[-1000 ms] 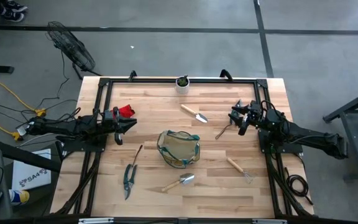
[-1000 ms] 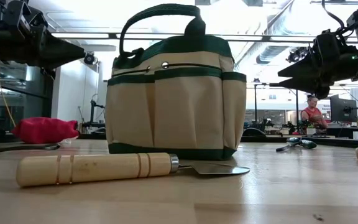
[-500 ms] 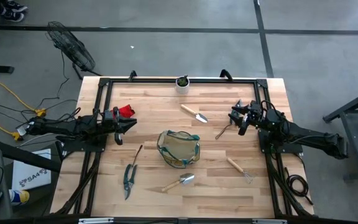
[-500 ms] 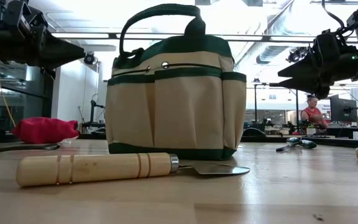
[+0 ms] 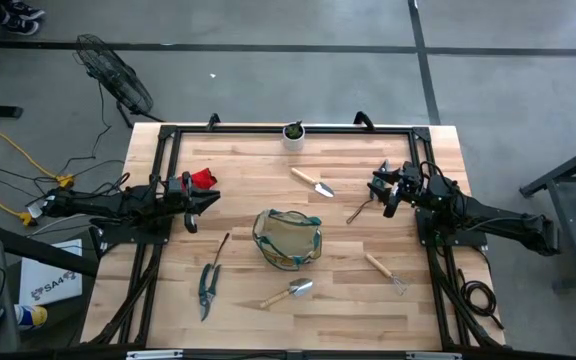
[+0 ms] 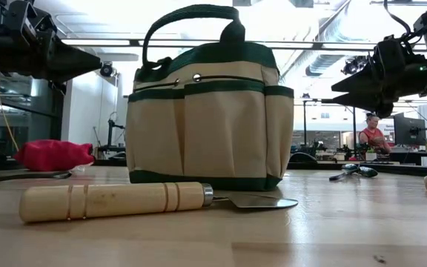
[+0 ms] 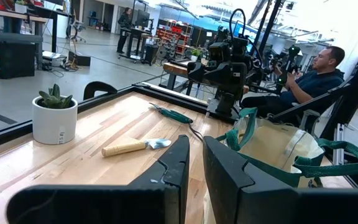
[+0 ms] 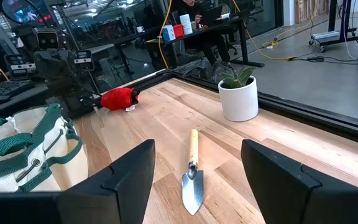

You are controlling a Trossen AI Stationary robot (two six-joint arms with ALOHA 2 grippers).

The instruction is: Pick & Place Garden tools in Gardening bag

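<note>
The tan gardening bag (image 5: pixel 288 238) with green trim stands upright on its base at the table's middle. Around it lie a wooden-handled trowel (image 5: pixel 313 183), a green-handled tool (image 5: pixel 360 208), a wooden-handled fork (image 5: pixel 383 271), a second trowel (image 5: pixel 288 292), pruning shears (image 5: pixel 207 290), a thin dark tool (image 5: pixel 220 246) and a red item (image 5: pixel 202 178). My left gripper (image 5: pixel 211 200) is shut and empty above the table's left side, pointing at the bag. My right gripper (image 8: pixel 197 186) is open and empty above the table's right side, over the green-handled tool's end.
A small white pot with a green plant (image 5: pixel 294 133) stands at the table's far edge. A black frame (image 5: pixel 168 135) runs around the table. People sit in the room beyond the table (image 7: pixel 319 78).
</note>
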